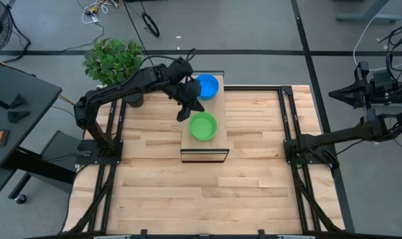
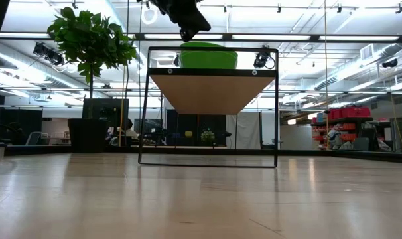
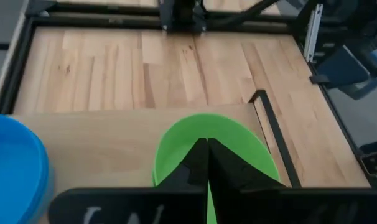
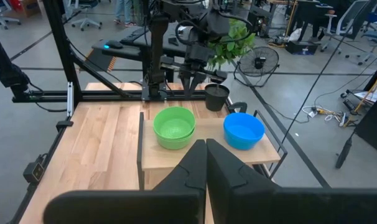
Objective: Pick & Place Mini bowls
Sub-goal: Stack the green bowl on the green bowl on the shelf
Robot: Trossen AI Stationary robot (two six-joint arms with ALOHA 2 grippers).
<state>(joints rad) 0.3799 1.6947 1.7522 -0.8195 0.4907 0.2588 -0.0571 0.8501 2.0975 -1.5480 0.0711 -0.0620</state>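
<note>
Green bowls (image 4: 174,127) stacked beside blue bowl (image 4: 243,130) on raised wooden shelf (image 4: 207,148); right gripper (image 4: 205,163) shut in foreground.

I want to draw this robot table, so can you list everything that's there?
green bowl: one showing (maybe more stacked under it, cannot tell), bright green, on the near part of the raised shelf
blue bowl: one showing, bright blue, on the far end of the same shelf
shelf: one, wood top on a black frame, in the middle of the table
table: one, light wood
plant: one, leafy green in a dark pot, at the table's far left corner
left gripper: one, dark, over the shelf, fingers closed just above the green bowl's rim
right gripper: one, dark, shut, waiting at the table's right edge
</note>
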